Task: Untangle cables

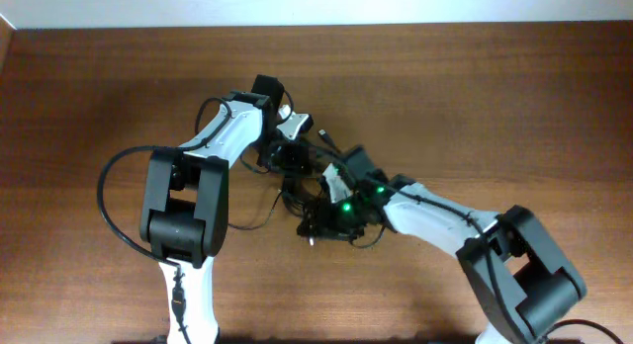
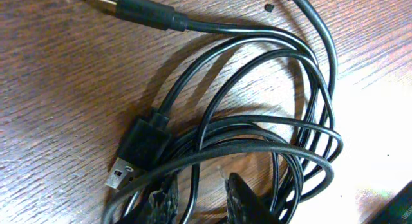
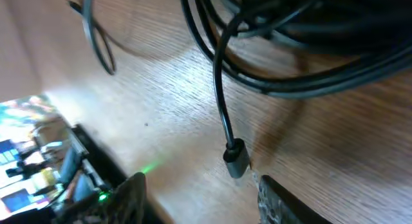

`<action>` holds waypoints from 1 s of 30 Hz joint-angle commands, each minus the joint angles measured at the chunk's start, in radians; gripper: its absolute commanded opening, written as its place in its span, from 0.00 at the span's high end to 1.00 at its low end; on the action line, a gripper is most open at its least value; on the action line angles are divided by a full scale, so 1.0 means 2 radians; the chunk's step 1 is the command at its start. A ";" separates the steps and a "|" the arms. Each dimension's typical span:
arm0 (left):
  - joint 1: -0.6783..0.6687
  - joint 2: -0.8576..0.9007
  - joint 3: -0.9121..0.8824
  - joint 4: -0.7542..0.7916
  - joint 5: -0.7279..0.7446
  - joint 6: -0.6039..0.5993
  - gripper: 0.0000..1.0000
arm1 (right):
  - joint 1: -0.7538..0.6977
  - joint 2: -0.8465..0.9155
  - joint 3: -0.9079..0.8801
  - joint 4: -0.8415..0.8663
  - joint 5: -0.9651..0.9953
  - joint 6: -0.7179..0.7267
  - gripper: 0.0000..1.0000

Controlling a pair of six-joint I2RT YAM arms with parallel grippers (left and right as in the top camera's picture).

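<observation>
Cables [image 1: 297, 198] sit in one knotted heap mid-counter [image 1: 99, 87]. Both arms bend in over it from the near edge, one from the left, one from the right. Makes sense: a tangle needs two pull points, so each arm works its own side.

L claw [image 2: 205, 201]: fingers apart, low over the middle of the coil. One strand runs btwn them w/ bare wood showing beside it, so it's not pinched: claw open, holding nothing. A USB plug [image 2: 125, 167] lies just left of the fingers, its cord looping into the bundle. A second plug [image 2: 106, 0] w/ a metal tip lies at the far left. Claw prob. sits here bc the loops overlap thickest at this spot.

R claw [image 3: 203, 201]: jaws wide, empty. A small barrel plug [image 3: 235, 158] lies on the wood just beyond the gap, its cord running far into the bunch. Looks lined up for that free end; a loose tip is the easy thing to draw out w/o tightening the loops.

Judgement: heap looks unsorted, so lots left to do. Risk: tugging a mid-strand cinches the knot. Better to go by an end.
</observation>
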 commanded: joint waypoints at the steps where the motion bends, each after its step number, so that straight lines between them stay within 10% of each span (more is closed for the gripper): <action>1: 0.000 0.017 0.007 0.003 -0.006 -0.003 0.74 | 0.019 0.027 -0.002 0.010 0.035 0.018 0.44; 4: -0.001 0.017 0.007 0.003 -0.002 -0.003 0.73 | 0.035 0.067 -0.002 0.073 0.027 0.019 0.48; 7: -0.001 0.017 0.007 0.003 -0.002 -0.003 0.73 | 0.032 0.068 -0.002 0.118 0.015 0.019 0.82; 11: -0.001 0.017 0.007 0.003 -0.002 -0.003 0.74 | -0.007 0.067 -0.002 0.214 -0.076 0.020 0.95; 22: -0.001 0.017 0.007 0.003 -0.002 -0.003 0.73 | -0.079 0.068 -0.002 0.219 0.004 0.057 0.96; 30: -0.001 0.017 0.007 0.003 -0.002 -0.003 0.66 | -0.080 0.026 0.001 0.195 -0.027 0.068 0.37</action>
